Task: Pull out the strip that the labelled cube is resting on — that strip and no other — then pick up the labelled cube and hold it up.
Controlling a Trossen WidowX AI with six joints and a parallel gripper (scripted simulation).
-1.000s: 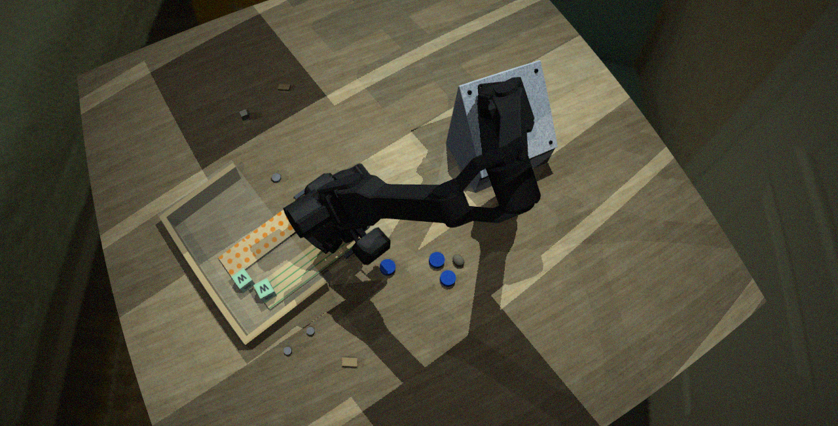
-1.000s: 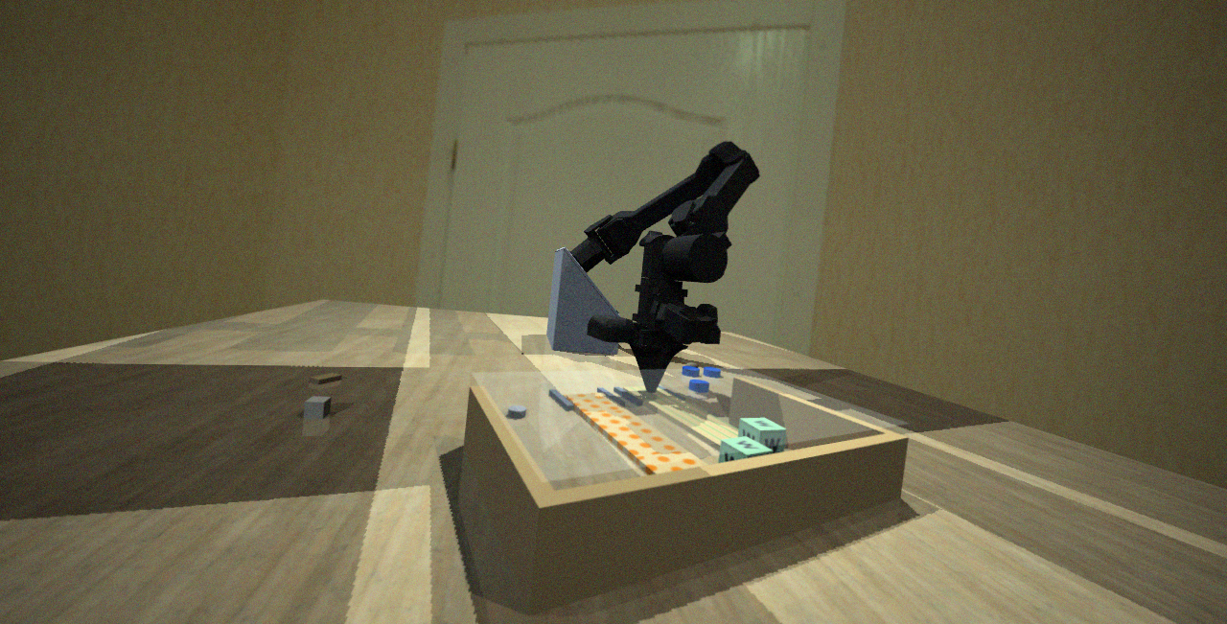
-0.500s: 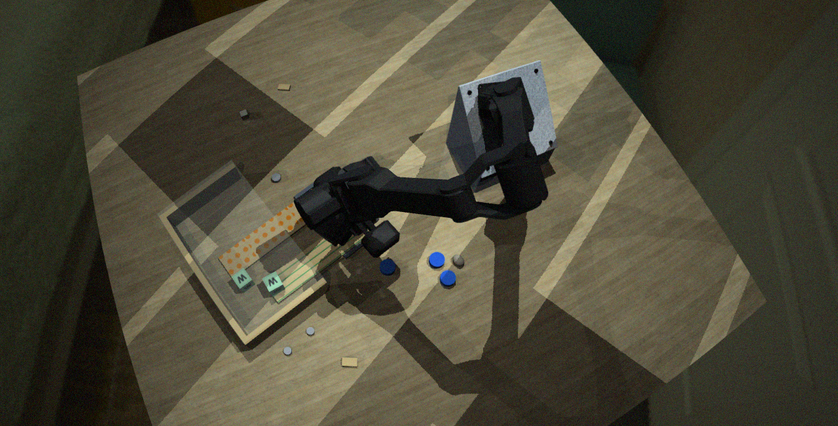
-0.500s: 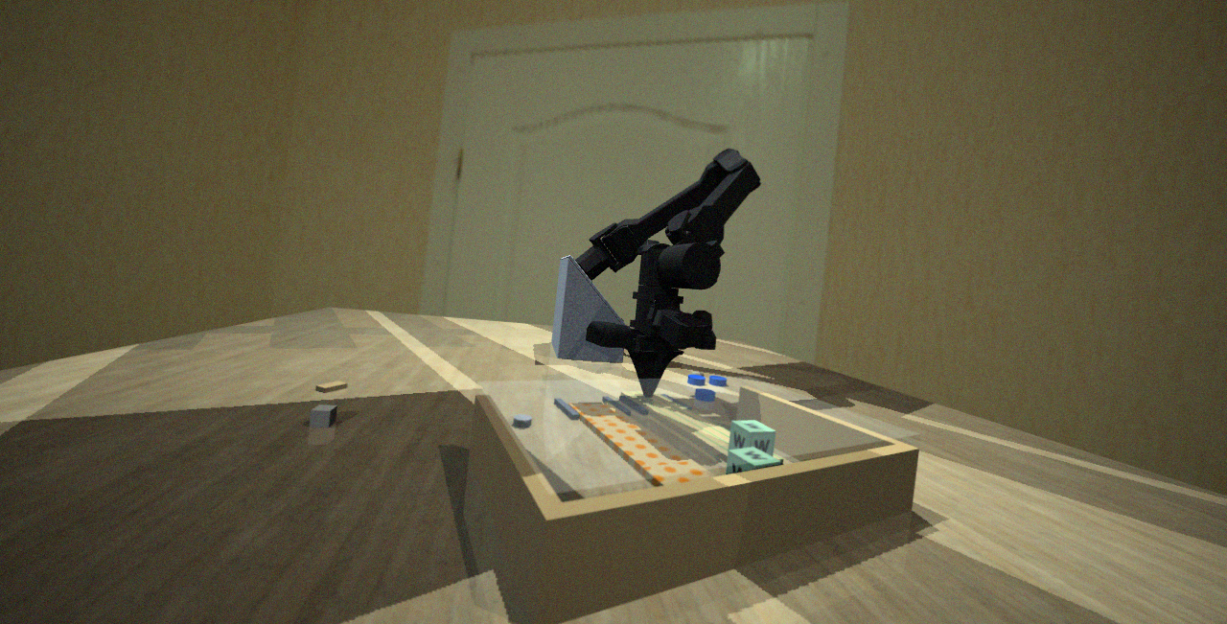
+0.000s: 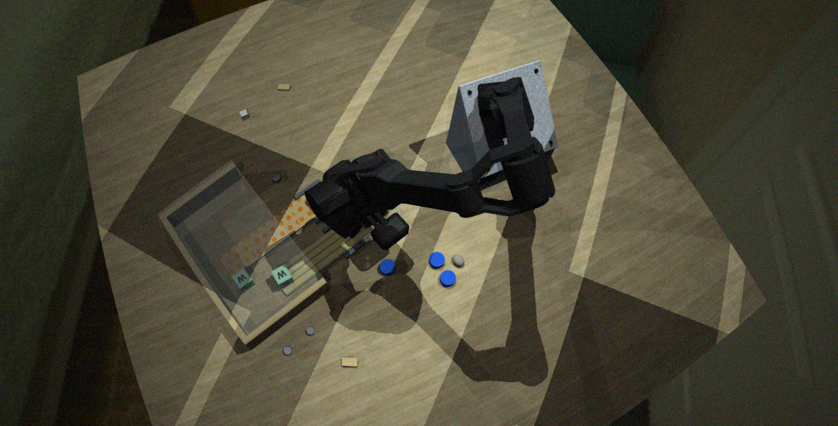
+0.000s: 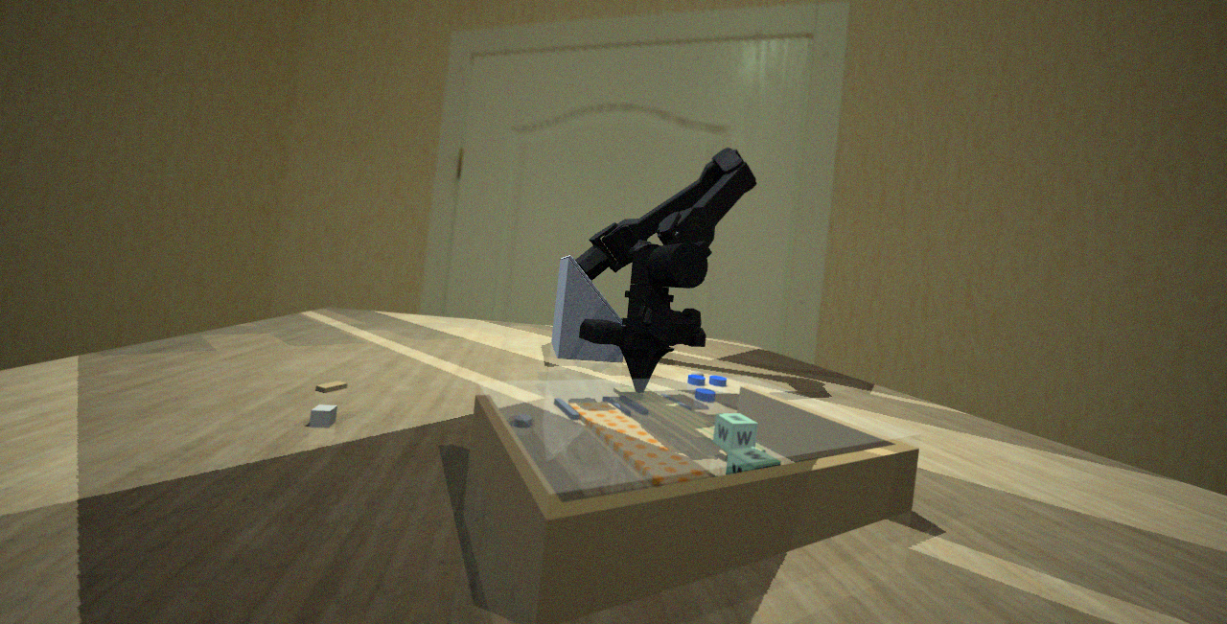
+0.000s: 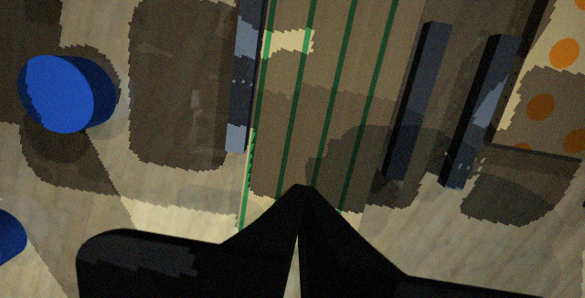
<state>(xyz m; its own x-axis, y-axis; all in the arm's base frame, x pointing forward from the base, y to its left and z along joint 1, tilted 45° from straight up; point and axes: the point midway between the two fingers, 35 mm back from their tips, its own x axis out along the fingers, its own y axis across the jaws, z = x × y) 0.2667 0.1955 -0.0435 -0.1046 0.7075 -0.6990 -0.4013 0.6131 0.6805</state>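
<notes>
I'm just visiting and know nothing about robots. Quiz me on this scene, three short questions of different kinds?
1. True or false: the gripper is wide open.
2. How many blue discs lie on the table near the arm? A) two B) three C) five
3. Fill in: one strip has green lines; the other strip has orange ____.

Key:
1. False. Its fingers are shut, tips together, over the end of the green-lined strip, with the strip held between them.
2. B. There are three discs.
3. Dots.
</notes>
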